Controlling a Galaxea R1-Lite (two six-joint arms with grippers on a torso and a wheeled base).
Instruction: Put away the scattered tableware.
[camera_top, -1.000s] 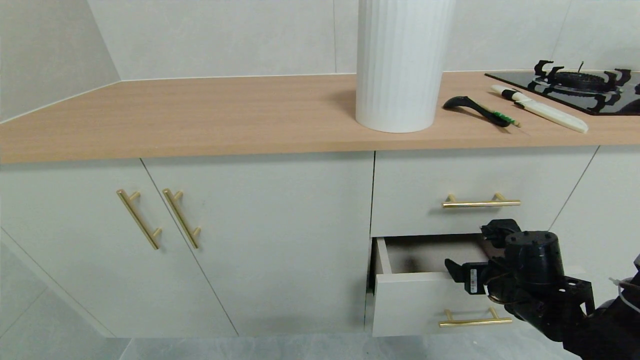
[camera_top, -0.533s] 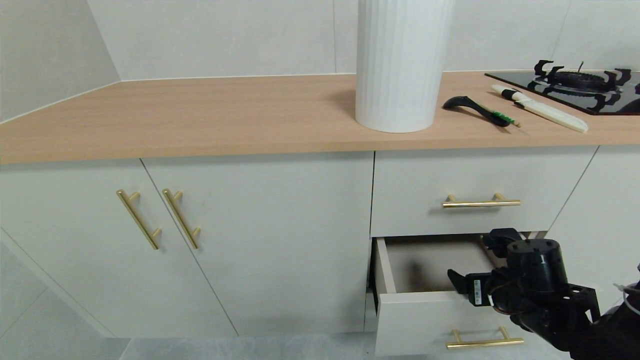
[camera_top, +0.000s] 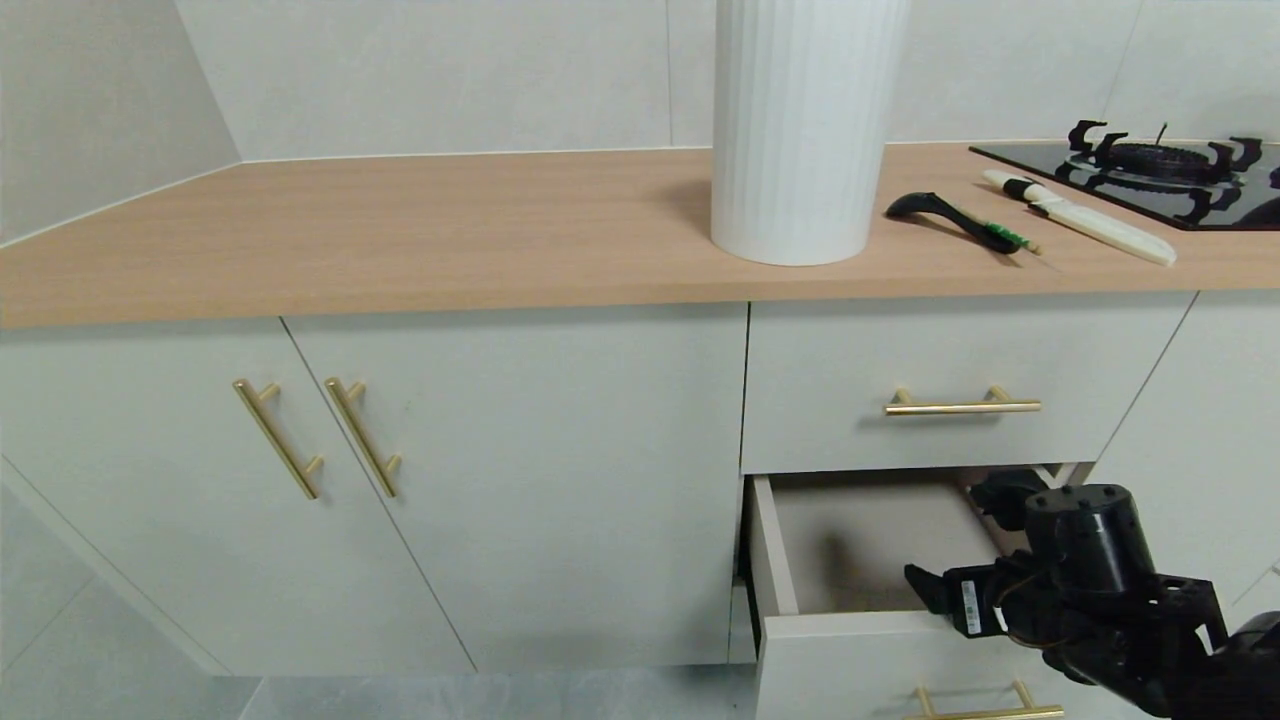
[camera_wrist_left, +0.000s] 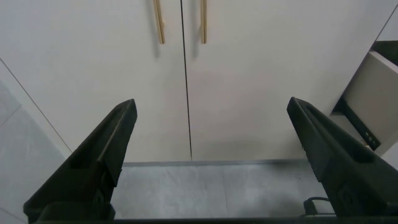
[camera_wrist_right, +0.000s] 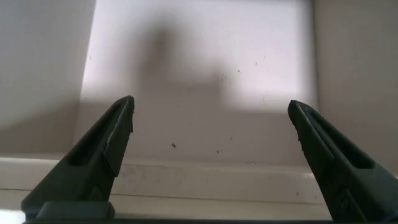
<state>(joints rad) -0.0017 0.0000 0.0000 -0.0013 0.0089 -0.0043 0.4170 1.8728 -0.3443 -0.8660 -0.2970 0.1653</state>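
A black ladle with a green handle end (camera_top: 958, 221) and a white knife (camera_top: 1087, 221) lie on the wooden counter, right of a tall white ribbed container (camera_top: 795, 130). Below them the lower drawer (camera_top: 775, 545) stands pulled out, its inside bare. My right gripper (camera_top: 958, 545) is open at the drawer's front right, its fingers reaching over the front panel into the drawer. The right wrist view looks between the open right gripper (camera_wrist_right: 210, 106) at the pale drawer floor (camera_wrist_right: 205, 68) and front rim (camera_wrist_right: 199, 177). My left gripper (camera_wrist_left: 211, 106) is open, low before the cabinet doors (camera_wrist_left: 249, 74).
A black gas hob (camera_top: 1160, 170) sits at the counter's right end. The upper drawer (camera_top: 962, 406) is closed. Two cabinet doors with gold bar handles (camera_top: 318, 436) are shut on the left. Grey floor lies below.
The lower drawer has slid farther out toward me, and my right gripper has moved back and down with its front panel. The things on the counter have not moved.
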